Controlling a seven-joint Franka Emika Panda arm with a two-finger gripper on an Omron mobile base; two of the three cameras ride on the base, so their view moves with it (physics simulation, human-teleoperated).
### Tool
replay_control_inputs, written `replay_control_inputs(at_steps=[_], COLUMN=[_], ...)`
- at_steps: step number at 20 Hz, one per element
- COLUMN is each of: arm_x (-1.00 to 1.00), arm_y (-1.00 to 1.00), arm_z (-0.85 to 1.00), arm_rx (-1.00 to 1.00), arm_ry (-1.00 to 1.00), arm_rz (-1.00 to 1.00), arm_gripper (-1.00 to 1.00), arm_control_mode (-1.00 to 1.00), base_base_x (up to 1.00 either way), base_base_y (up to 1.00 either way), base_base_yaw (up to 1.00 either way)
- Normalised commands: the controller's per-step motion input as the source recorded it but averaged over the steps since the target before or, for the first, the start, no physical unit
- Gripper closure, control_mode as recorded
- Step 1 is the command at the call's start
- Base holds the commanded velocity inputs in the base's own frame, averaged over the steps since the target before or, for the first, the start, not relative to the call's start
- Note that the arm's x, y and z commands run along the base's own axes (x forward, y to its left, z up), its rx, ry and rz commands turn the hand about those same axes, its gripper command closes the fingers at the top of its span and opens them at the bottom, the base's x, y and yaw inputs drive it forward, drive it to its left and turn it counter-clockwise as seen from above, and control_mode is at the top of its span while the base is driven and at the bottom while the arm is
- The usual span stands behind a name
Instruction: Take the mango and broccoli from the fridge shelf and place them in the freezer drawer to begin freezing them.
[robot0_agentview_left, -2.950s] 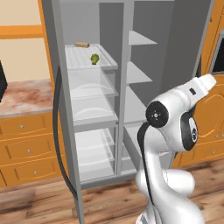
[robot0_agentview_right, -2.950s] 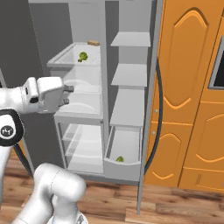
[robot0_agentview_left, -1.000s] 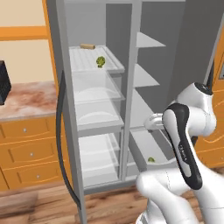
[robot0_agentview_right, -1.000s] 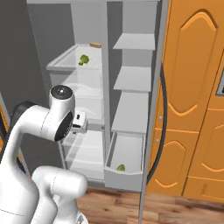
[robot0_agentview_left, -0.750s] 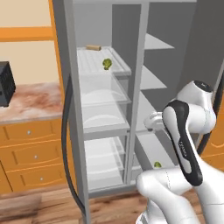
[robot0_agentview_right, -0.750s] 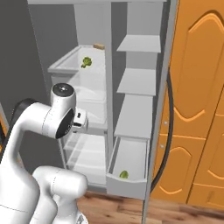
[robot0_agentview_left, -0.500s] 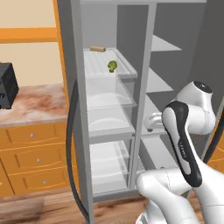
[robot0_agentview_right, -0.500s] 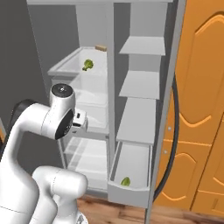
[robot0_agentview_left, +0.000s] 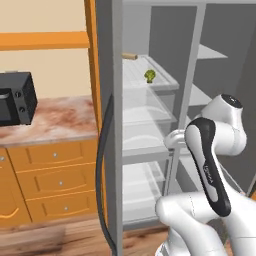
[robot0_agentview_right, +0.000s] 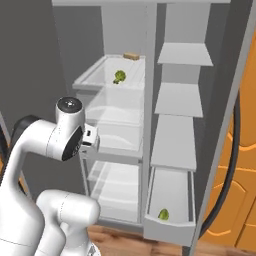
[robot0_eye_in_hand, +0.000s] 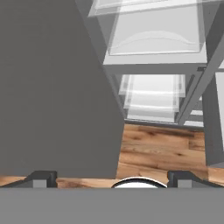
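Left base view: broccoli (robot0_agentview_left: 149, 76) perched on the fridge shelf (robot0_agentview_left: 162, 82) at one o'clock, tan block (robot0_agentview_left: 130, 56) behind it at twelve. Microwave (robot0_agentview_left: 16, 98) off at nine on the marble counter (robot0_agentview_left: 60, 120). Grey fridge door (robot0_agentview_left: 111, 125) edge-on through the middle, out of the way of a straight reach.

Right base view: broccoli sitting at eleven on the shelf, mango (robot0_agentview_right: 163, 214) already down in the open freezer drawer (robot0_agentview_right: 170, 227) at five. Halfway there, by the look of it. Clear bins (robot0_agentview_right: 117, 117) beneath the shelf.

Hand view: gripper (robot0_eye_in_hand: 111, 177) at six, fingertips (robot0_eye_in_hand: 41, 177) set wide, released and empty. Aimed at wooden floor (robot0_eye_in_hand: 159, 148) and lower bins.

Next, probably: lift high, approach from above the shelf rim.
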Motion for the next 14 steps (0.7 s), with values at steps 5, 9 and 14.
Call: replay_control_inputs(at_steps=[5,9,14], arm_x=[0.0,0.0,0.0], arm_y=[0.0,0.0,0.0], arm_z=[0.0,0.0,0.0], arm_rx=[0.0,0.0,0.0], arm_ry=[0.0,0.0,0.0], arm_rz=[0.0,0.0,0.0], arm_gripper=[-1.0,-1.0,-1.0], arm_control_mode=[1.0,1.0,1.0], base_base_x=[0.32,0.11,0.42], base_base_y=[0.1,0.38,0.26], base_base_yaw=[0.01,0.05,0.01])
